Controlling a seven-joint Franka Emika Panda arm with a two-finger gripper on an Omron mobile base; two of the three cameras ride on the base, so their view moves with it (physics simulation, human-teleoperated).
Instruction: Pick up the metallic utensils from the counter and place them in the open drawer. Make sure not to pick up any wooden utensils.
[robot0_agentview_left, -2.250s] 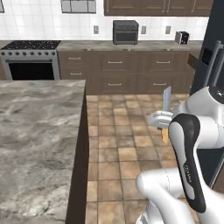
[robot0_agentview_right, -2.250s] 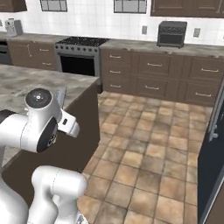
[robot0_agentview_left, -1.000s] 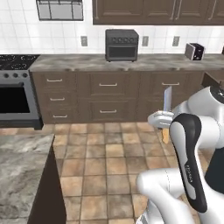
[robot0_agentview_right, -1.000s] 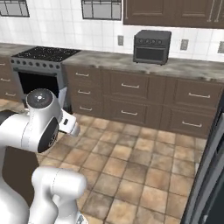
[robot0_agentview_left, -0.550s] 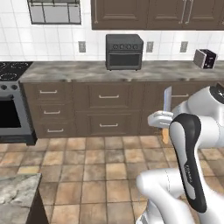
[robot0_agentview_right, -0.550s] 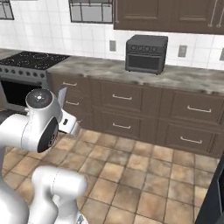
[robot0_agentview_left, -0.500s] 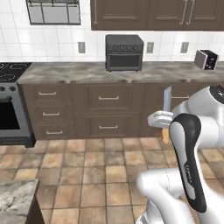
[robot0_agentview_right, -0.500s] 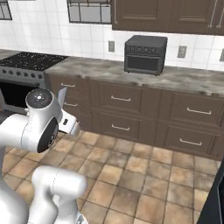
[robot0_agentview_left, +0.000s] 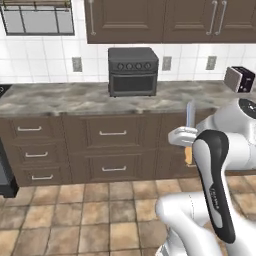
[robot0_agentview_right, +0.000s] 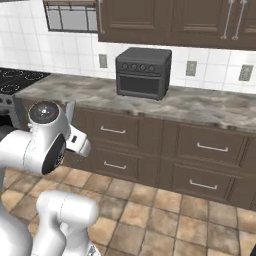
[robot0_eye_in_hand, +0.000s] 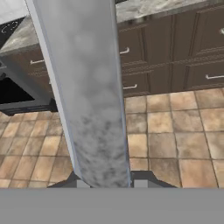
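1. One slim bluish-grey metallic utensil (robot0_agentview_left: 190, 114) stands upright in the end effector (robot0_agentview_left: 186, 135), clear of the grey-brown marbled stone table (robot0_agentview_left: 75, 97); it is probably held high so it clears the dark cabinet fronts while it is carried.
2. Two dark finger tips (robot0_eye_in_hand: 142, 179) sit against the utensil's base in the hand view, so the end effector is clamped narrowly on it.
3. Left base view shows the blade's upright pose and a yellow-orange patch under the hand; its nature is unclear.
4. Right base view shows the black toaster oven (robot0_agentview_right: 143, 72) on the table's back edge.
5. Closed drawers alone appear, so the open drawer probably lies elsewhere.
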